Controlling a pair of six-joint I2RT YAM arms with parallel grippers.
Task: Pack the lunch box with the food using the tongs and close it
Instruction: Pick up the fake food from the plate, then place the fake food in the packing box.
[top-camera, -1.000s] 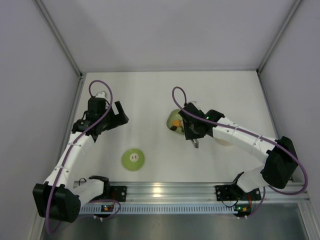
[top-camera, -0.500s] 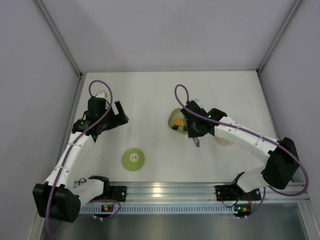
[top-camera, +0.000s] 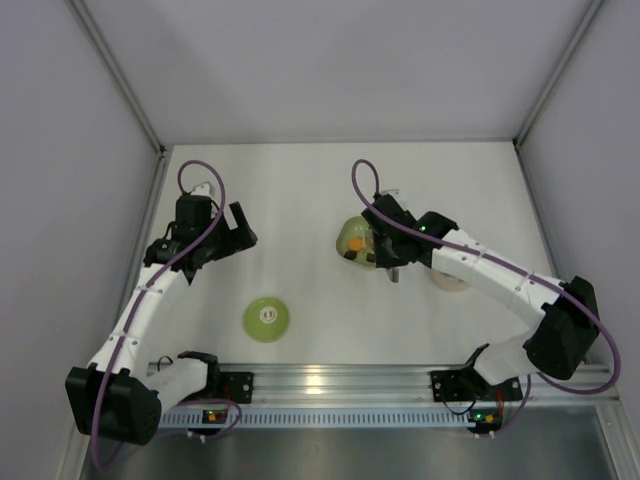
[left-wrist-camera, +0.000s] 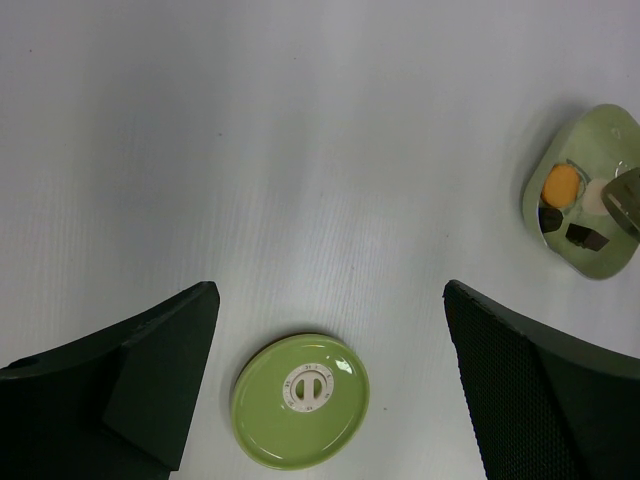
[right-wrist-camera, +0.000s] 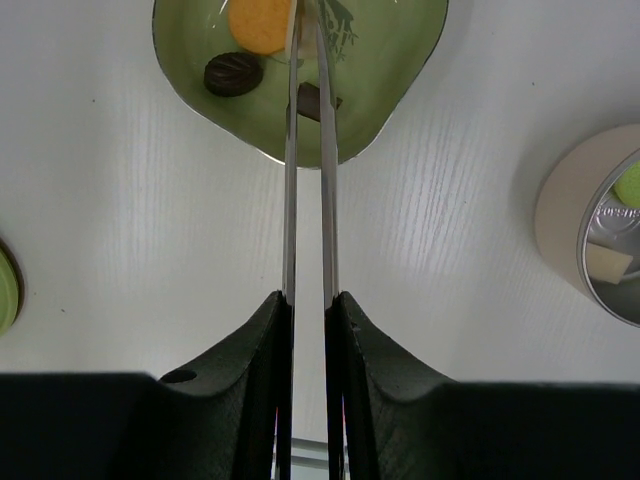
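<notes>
My right gripper (right-wrist-camera: 310, 300) is shut on the tongs (right-wrist-camera: 291, 180), whose two silver arms run close together up over the light-green dish (right-wrist-camera: 400, 60). Their tips pass the frame's top edge. In the dish lies the food: an orange chunk (right-wrist-camera: 262, 25), a dark brown chunk (right-wrist-camera: 233, 73) and a dark square piece (right-wrist-camera: 305, 98) under the tong arms. The lunch box (right-wrist-camera: 570, 215) stands open to the right with a pale piece inside. From above, the box (top-camera: 450, 280) shows partly under the right arm. Its green lid (top-camera: 267, 319) lies flat below my open, empty left gripper (left-wrist-camera: 328, 330).
The lid (left-wrist-camera: 300, 400) sits between the left fingers' lines of sight, well below them. The dish (left-wrist-camera: 600, 150) is at the far right of that view. White walls close the table on three sides; a metal rail (top-camera: 330, 385) runs along the near edge.
The right arm has moved slightly right and toward the back, uncovering more of the lunch box. The tong arms have squeezed a little closer. The left arm has not moved.
</notes>
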